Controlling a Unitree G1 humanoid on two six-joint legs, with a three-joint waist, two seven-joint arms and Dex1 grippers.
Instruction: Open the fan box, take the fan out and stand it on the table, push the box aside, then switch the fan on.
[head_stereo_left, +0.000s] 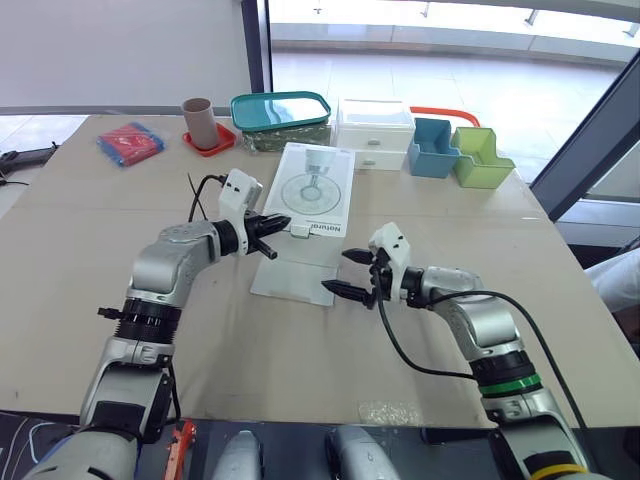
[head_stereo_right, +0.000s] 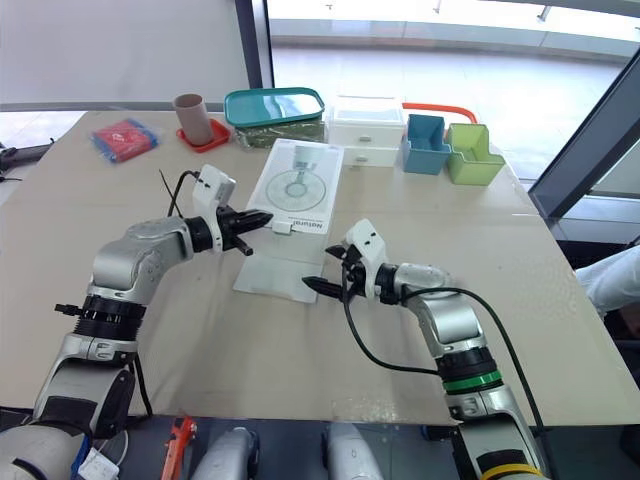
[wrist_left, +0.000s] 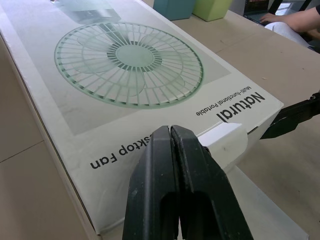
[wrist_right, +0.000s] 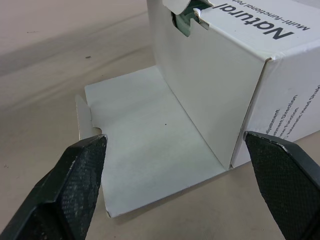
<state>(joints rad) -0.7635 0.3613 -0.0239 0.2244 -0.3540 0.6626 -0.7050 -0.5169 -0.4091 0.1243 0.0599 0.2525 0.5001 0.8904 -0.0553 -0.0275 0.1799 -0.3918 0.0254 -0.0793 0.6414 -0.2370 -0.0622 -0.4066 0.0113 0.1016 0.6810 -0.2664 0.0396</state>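
Bare table (head_stereo_left: 90, 260) flanking fan box (head_stereo_left: 318, 190), bins (head_stereo_left: 432, 148) behind

**Glass-walled office or lab room**

Past the far edge of the broad beige surface (head_stereo_left: 90, 260) stands tall glazing (head_stereo_left: 400, 50) in dark frames. Along that edge sit a white drawer unit (head_stereo_left: 376, 132), a blue bin (head_stereo_left: 432, 147) and a green bin (head_stereo_left: 481, 158). Off its right side shows a person's arm (wrist_left: 295, 19).

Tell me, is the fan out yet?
Not yet. Done: the end flap of the fan box lies open on the table. In hand: the shut left end effector is at the tab, the right end effector open beside the flap. Left: pulling the fan out, standing it, pushing the box aside, switching on.
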